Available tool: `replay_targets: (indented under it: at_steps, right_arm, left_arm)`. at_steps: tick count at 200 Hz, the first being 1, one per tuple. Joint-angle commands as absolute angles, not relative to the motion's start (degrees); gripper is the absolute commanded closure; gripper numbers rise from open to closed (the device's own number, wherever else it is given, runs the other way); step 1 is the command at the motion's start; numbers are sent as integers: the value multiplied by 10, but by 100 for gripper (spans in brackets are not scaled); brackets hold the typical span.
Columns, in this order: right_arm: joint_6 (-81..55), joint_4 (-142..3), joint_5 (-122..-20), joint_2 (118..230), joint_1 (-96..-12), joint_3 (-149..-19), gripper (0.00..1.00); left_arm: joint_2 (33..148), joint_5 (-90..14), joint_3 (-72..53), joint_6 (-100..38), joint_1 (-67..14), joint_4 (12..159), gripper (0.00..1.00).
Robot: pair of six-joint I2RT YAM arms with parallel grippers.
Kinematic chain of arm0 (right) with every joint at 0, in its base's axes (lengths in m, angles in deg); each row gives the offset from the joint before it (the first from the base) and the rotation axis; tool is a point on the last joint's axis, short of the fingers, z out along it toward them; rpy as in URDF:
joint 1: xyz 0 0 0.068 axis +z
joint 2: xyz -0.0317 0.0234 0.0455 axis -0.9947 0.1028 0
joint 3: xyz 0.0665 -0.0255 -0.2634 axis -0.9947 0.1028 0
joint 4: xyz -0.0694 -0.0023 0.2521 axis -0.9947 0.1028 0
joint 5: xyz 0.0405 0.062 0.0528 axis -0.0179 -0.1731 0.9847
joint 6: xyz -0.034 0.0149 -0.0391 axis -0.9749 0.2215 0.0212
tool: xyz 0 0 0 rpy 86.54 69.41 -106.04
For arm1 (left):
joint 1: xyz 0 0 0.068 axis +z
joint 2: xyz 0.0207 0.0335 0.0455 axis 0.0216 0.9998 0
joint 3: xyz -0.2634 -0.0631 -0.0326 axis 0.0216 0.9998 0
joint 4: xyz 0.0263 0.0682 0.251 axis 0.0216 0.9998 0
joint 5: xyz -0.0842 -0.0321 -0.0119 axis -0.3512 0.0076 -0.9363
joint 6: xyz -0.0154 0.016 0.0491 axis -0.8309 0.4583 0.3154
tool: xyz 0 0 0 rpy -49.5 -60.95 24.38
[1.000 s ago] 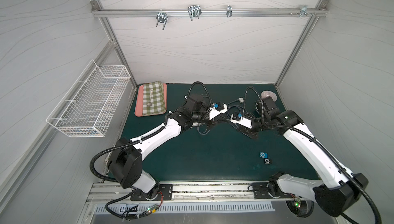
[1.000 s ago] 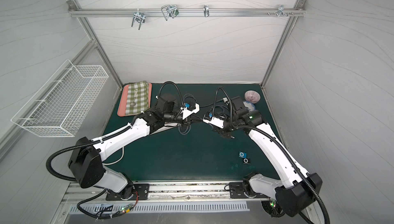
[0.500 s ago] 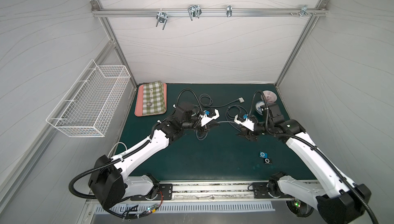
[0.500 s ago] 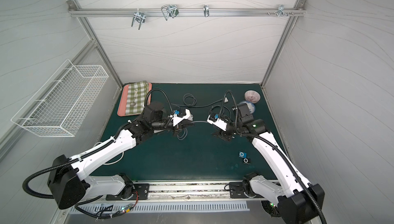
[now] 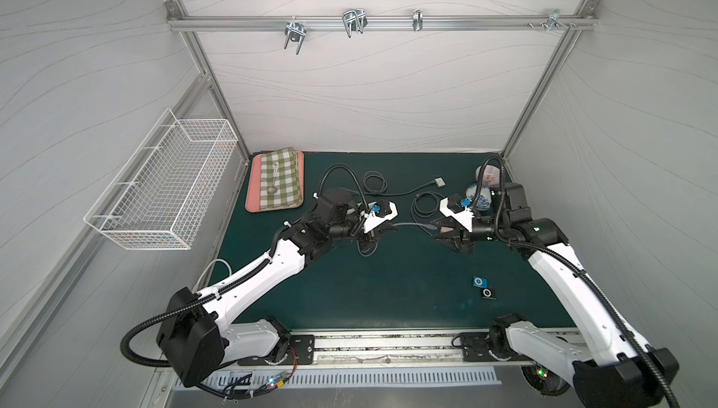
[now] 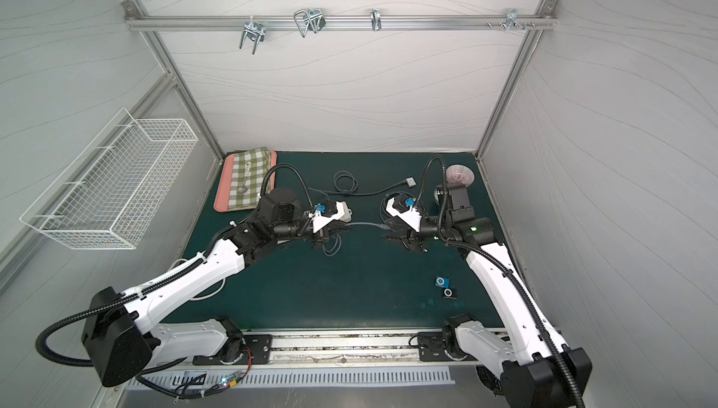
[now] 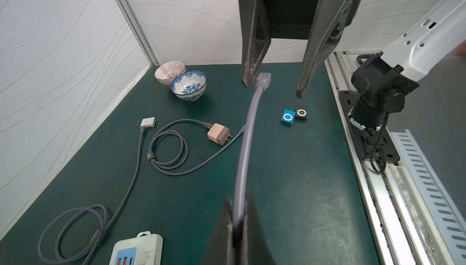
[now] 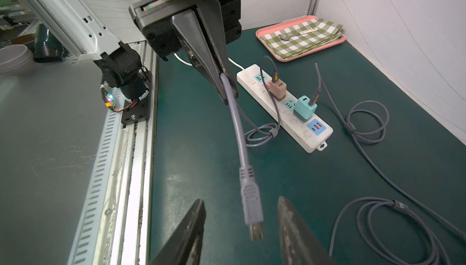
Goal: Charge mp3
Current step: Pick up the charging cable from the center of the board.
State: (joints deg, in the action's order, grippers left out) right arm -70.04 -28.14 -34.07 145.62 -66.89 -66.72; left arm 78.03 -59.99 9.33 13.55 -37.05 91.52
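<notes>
Your left fingers are clamped on the grey cable a little back from its end. They hold it above the middle of the green counter with its small plug pointing right. Your right fingers stand apart, one on each side of that plug. The right wrist view shows open space on both sides of it. In the left wrist view the plug tip sits just beside one finger, and you cannot tell whether they touch. The blue mp3 player and the black mp3 player lie flat, just beside each other, on the near right of the counter, well apart from both sets of fingers. Left of centre lies the white power strip, with a brown charger and a teal charger plugged in, each carrying a cable. A pink charger lies loose on the counter with a coiled cable attached. Two bowls sit in the far right corner, and a pink tray with a checked cloth sits far left.
</notes>
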Motion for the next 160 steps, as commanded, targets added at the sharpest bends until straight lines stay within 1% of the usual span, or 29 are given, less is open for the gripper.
replay_targets:
  at_steps: [1,33,58,76,97,119,122,131,136,152,160]
  right_arm:
    - [-700,-286,-300,1467,-671,-682,57]
    - [-700,-287,-300,1474,-672,-679,70]
    - [-702,-289,-302,1472,-672,-679,85]
    - [-704,-288,-302,1472,-672,-680,87]
    - [-711,-284,-305,1472,-672,-680,93]
    - [-724,-277,-312,1471,-672,-681,97]
    - [-727,-275,-314,1471,-672,-681,97]
    - [-733,-272,-319,1471,-671,-683,97]
    - [-736,-272,-322,1471,-670,-683,97]
    - [-747,-272,-334,1474,-659,-686,98]
    - [-757,-272,-337,1475,-651,-687,98]
  left_arm:
    - [766,-597,94,152,-369,900,100]
    - [763,-591,95,154,-369,900,100]
    - [764,-587,95,157,-369,905,100]
    - [765,-584,95,162,-369,910,100]
    - [766,-583,95,164,-369,914,100]
    - [770,-590,90,159,-368,916,100]
    - [771,-591,88,157,-368,917,98]
    - [775,-602,81,151,-367,921,77]
    - [778,-612,76,147,-366,923,70]
    - [794,-647,59,130,-365,922,50]
    - [805,-668,49,118,-366,913,48]
